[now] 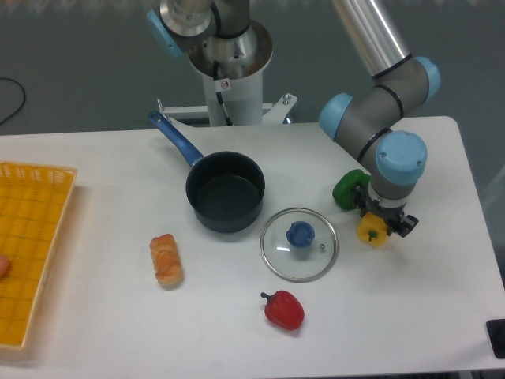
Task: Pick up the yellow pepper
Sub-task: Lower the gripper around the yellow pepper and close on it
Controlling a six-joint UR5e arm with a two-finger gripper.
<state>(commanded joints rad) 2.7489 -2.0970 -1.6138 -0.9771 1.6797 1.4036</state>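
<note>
The yellow pepper (372, 232) is at the right of the white table, just right of the glass lid. It is partly hidden under my gripper (384, 219), which points straight down over it. The wrist and blue joint cap (400, 158) cover only part of the fingers, and they are open, not closed around the pepper. The pepper rests on the table.
A green pepper (346, 189) touches the gripper's left side. A glass lid with a blue knob (299, 243), a dark pot with a blue handle (225, 192), a red pepper (283, 309), a bread roll (166, 260) and a yellow basket (31, 253) lie to the left.
</note>
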